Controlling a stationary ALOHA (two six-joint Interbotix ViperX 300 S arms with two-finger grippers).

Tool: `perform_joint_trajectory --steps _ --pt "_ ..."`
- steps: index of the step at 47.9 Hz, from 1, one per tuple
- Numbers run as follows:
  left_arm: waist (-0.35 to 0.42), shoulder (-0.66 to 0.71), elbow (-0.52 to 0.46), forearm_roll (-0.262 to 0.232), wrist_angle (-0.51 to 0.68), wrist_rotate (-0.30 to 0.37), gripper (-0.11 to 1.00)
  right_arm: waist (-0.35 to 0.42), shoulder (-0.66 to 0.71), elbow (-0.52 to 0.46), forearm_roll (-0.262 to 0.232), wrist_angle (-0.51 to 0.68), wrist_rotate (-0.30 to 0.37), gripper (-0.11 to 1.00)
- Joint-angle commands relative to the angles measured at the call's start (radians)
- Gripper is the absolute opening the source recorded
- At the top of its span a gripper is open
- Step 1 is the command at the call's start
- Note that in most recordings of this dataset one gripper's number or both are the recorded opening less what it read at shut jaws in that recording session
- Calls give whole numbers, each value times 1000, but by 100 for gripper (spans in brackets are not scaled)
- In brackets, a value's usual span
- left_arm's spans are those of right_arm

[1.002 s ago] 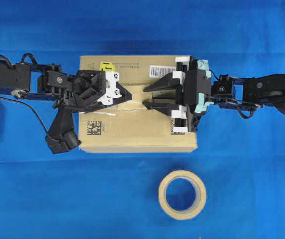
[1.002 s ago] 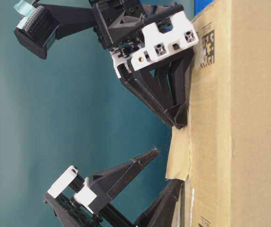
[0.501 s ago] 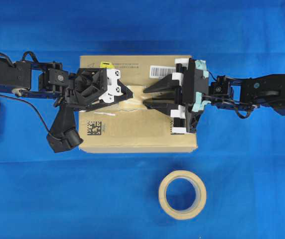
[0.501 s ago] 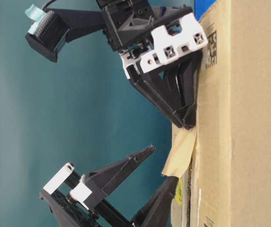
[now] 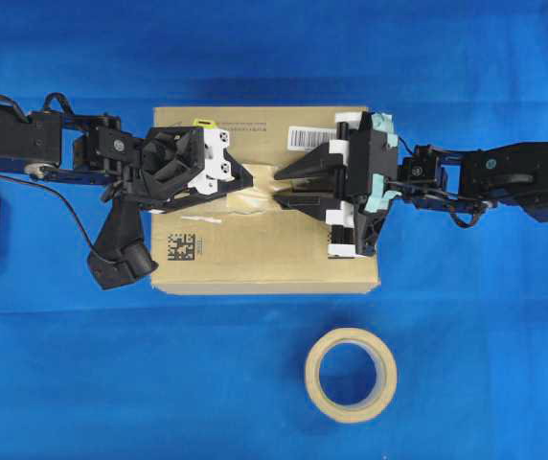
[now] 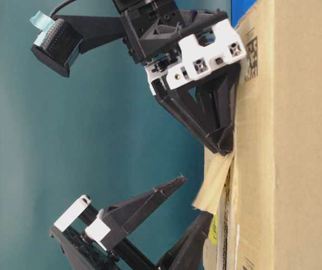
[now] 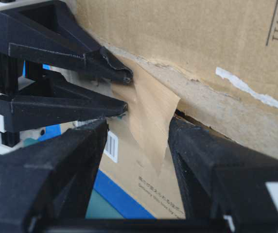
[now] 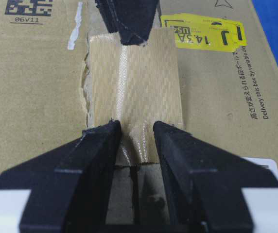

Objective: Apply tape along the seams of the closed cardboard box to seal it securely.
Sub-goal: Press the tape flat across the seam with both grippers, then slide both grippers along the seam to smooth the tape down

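The cardboard box (image 5: 264, 244) sits mid-desk on the blue cloth, with both arms reaching in over its top from opposite ends. Along the middle of that top runs the seam (image 8: 129, 184), and the tape (image 5: 255, 196) lies on it between the two grippers, its long axis in line with the seam and with both arms.

The left gripper (image 5: 245, 180) has its tips around the tape's end nearer the yellow sticker (image 8: 204, 35), which curls up off the cardboard — its fingers (image 7: 202, 165) stand apart, straddling the strip and holding nothing. The right gripper (image 5: 282, 187) meets the opposite end; its fingers (image 8: 97, 145) are also spread, their tips on a tape end that lies down on the cardboard — the table-level view shows the other end standing clear of the surface.

So the loose end lies directly at the left arm's tips, and that arm looks the better placed to flatten it while the right pins the far end. The tape roll (image 5: 351, 375) rests on the desk well apart, untouched.
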Motion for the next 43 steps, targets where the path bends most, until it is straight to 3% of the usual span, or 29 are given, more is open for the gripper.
perform_joint_trajectory --steps 1,30,43 --pt "5 -9 -21 2 21 -3 50 -2 -6 -5 3 14 -2 41" --pt "9 -48 -15 2 57 -12 50 -2 -9 2 18 18 -2 41" --pt "6 -140 34 -3 -64 -86 50 3 -81 0 15 17 -15 41"
